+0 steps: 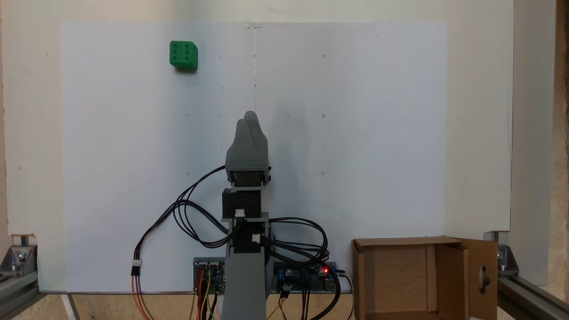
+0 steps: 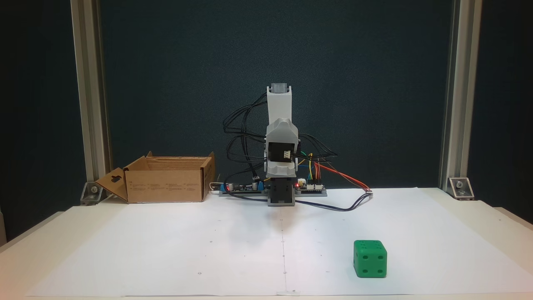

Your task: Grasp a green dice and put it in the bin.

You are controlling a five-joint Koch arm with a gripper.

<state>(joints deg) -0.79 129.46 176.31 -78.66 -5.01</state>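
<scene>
The green dice (image 1: pixel 183 55) lies alone on the white paper, far up and left of the arm in a fixed view. In the other fixed view the dice (image 2: pixel 369 258) sits near the front right. My gripper (image 1: pixel 247 116) is open and holds nothing, its grey tips apart above the middle of the sheet, well short of the dice. The arm (image 2: pixel 280 104) stands folded over its base. The bin (image 1: pixel 400 242), an open brown cardboard box, stands beside the base. Its flap with the slot (image 1: pixel 482 278) hangs outward. The bin (image 2: pixel 164 189) is left of the arm there.
Circuit boards (image 1: pixel 306 275) with a red light and loose cable loops (image 1: pixel 186 218) lie around the arm's base. Aluminium frame posts (image 2: pixel 89 104) stand at the table's corners. White paper (image 1: pixel 355 133) covers the work area between dice and bin.
</scene>
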